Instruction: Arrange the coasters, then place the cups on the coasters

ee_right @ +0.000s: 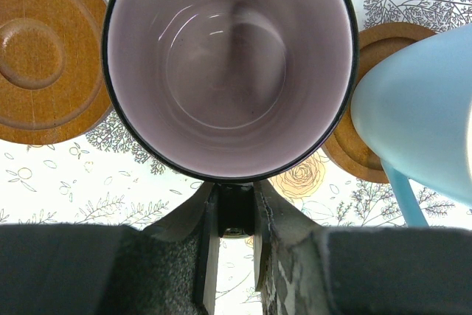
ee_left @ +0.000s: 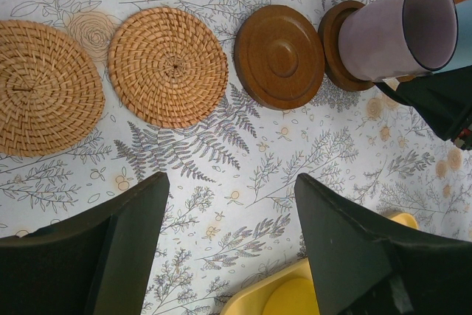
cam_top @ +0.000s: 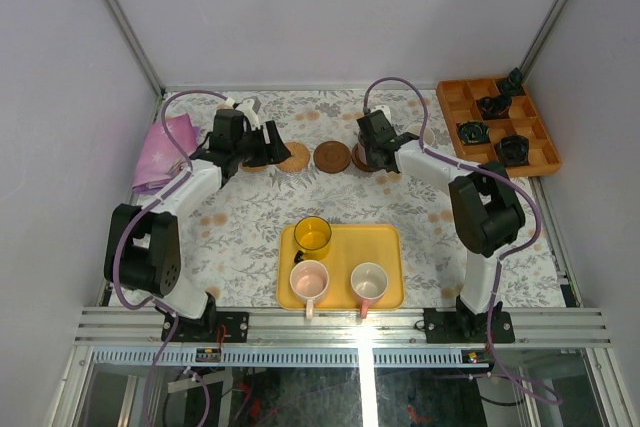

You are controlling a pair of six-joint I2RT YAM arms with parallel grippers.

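I am looking at a job that is about half done. All five coasters are lying in one row across the bench point(cam_top: 250, 227), at 12 o'clock from the yellow tray point(cam_top: 390, 247). Two tan coasters point(ee_left: 168, 66) and one bare brown coaster point(ee_left: 279, 57) are waiting with nothing on them.

My right tool point(ee_right: 236, 204) is squeezed narrow and seems to be pinching the handle of the purple cup point(ee_right: 232, 64). That cup is sitting on or just over a brown coaster point(ee_left: 339, 46); I cannot tell if it is fully down. The blue cup point(ee_right: 420, 108) is standing on the last brown coaster point(ee_right: 380, 46), at 3 o'clock from the purple one.

My left tool point(ee_left: 230, 182) is hanging wide and holding nothing.

The yellow cup point(cam_top: 312, 235) and two pink cups point(cam_top: 309, 278) are waiting in the tray.

The purple and blue cups are very close, so room there is tight. The bench between row and tray is giving me open room.
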